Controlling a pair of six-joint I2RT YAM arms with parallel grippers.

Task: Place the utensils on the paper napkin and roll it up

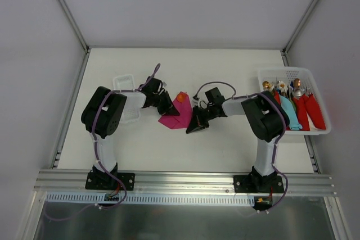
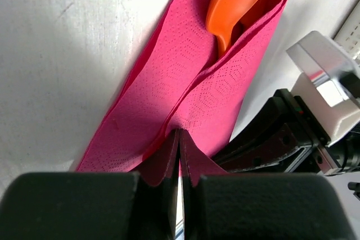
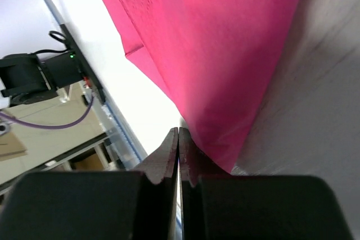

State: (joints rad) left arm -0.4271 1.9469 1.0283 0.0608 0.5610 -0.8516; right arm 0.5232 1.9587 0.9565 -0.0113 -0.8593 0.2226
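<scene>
The magenta paper napkin lies mid-table, folded lengthwise over the orange spoon. In the left wrist view only the spoon's bowl pokes out of the napkin's far end. The fork is hidden. My left gripper is at the napkin's left side; its jaws are shut, and the upper flap's edge runs up into the tips. My right gripper is at the napkin's near right corner, shut, with the napkin lying against the outside of one finger, not between them.
A white basket at the right edge holds metal utensils in red and teal wraps. A clear plastic tray sits behind the left arm. The right gripper's black body is close beside the napkin in the left wrist view.
</scene>
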